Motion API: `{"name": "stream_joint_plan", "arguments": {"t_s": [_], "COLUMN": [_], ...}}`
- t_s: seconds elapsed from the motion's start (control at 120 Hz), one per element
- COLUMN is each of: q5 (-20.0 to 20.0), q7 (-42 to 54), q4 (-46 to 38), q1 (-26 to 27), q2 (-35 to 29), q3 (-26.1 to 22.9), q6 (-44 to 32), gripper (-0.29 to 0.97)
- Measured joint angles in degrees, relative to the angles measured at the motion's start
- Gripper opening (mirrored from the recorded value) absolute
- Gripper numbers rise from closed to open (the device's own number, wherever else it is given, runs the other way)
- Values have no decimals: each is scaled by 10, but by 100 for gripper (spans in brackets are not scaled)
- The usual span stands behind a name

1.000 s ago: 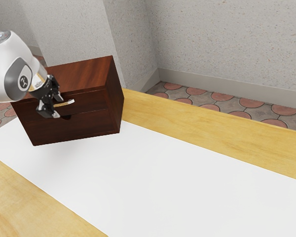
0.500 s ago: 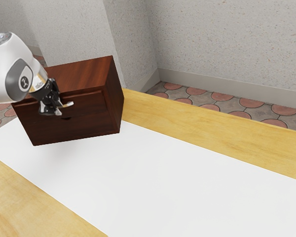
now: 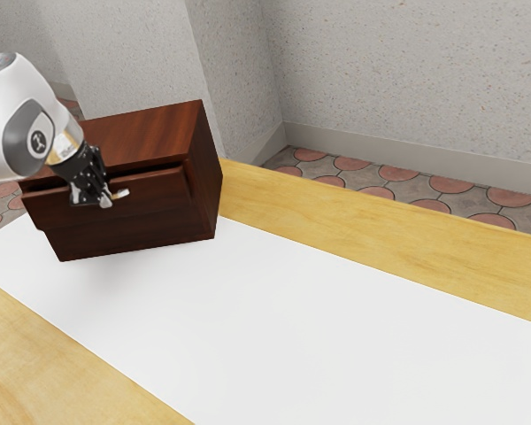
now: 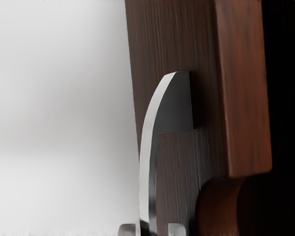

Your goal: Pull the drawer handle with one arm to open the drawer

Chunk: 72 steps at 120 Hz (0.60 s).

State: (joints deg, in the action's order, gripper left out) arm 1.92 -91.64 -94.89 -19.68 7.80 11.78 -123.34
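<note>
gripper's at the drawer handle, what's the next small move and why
Probably a short, straight pull away from the face of the cabinet. The gripper looks shut on the metal handle, and the drawer front sits about flush with the cabinet, so it is not yet open. Pulling in line with the drawer's travel should keep the handle from slipping out of the gripper.
</note>
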Motion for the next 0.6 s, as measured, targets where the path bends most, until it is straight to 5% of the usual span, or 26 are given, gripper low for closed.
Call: {"name": "stream_joint_plan", "arguments": {"t_s": [0.6], "q5": [-5], "q7": [0], "q4": [-44], "q1": [6], "q2": [-50], "q3": [-1], "q6": [53], "gripper": [-11]}}
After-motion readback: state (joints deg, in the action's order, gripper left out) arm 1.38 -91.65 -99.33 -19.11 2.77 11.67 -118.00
